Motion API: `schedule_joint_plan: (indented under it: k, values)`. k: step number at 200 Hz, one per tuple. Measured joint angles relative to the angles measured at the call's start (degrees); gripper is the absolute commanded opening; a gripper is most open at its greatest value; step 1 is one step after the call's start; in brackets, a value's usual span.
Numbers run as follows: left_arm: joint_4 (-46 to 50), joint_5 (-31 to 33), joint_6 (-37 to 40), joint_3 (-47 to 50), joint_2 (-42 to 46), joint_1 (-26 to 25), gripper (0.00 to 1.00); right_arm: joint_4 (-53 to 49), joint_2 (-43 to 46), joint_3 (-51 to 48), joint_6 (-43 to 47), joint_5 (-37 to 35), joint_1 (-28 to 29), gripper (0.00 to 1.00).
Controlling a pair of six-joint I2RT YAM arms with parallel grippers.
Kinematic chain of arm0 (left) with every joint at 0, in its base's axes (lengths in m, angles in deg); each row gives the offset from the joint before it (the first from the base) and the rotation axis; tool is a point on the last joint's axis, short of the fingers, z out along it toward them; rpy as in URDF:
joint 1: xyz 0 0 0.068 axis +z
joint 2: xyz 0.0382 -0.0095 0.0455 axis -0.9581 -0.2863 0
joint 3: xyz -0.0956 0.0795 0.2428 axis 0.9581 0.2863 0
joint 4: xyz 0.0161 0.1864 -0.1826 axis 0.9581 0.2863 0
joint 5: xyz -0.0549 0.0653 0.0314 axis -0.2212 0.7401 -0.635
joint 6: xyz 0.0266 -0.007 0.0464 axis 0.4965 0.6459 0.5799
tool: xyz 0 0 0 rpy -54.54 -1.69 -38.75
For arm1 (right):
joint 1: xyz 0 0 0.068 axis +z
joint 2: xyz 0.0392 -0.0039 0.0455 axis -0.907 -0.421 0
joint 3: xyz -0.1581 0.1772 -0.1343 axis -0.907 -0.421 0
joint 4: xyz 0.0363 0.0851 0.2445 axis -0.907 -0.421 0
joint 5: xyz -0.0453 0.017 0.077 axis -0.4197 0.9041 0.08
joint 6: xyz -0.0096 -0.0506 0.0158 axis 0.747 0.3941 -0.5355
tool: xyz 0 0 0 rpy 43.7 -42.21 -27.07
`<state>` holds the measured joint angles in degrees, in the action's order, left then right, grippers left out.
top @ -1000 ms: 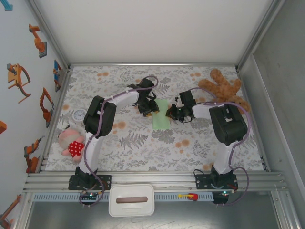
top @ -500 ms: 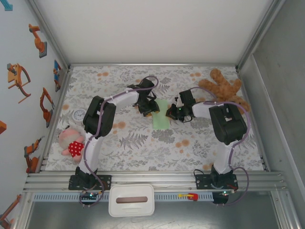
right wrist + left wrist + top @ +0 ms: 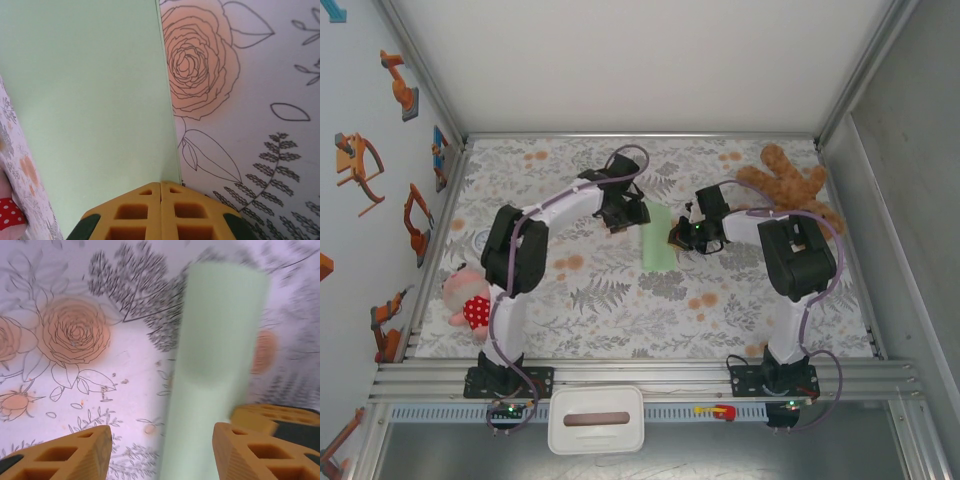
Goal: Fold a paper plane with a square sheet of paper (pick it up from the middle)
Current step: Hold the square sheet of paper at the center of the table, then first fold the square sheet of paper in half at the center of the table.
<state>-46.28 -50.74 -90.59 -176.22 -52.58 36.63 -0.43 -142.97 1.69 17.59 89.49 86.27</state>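
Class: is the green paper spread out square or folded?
Folded: the paper lies as a narrow strip, far longer than wide, not a square. How many folds, cannot tell.

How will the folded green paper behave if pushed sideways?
Likely floppy: the folded paper is a thin, flat strip. Probably very light, so a push may slide or buckle it on the floral tablecloth. Lying flat, it seems unlikely to roll or tip.

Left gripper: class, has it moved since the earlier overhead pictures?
Yes. The left gripper has shifted slightly leftward and farther back, away from the brown teddy bear, which stayed put.
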Motion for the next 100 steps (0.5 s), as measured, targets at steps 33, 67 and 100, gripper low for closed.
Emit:
schedule_joint_plan:
  k: [33, 67, 100]
  values:
    - [-8.1, -6.3, -0.1, 3.2, 3.7, -0.2, 0.33, -0.1, -0.3, 0.3, 0.2, 0.1, 0.0, 0.0]
    - [-12.5, -11.4, -1.1, 5.3, 1.0, -1.0, 0.22, -0.1, -0.6, 0.5, 0.2, 0.2, 0.0, 0.0]
    - [-13.6, -14.5, -1.3, 5.6, -2.8, -1.2, 0.18, -0.1, -1.0, 0.7, 0.2, 0.2, 0.0, 0.0]
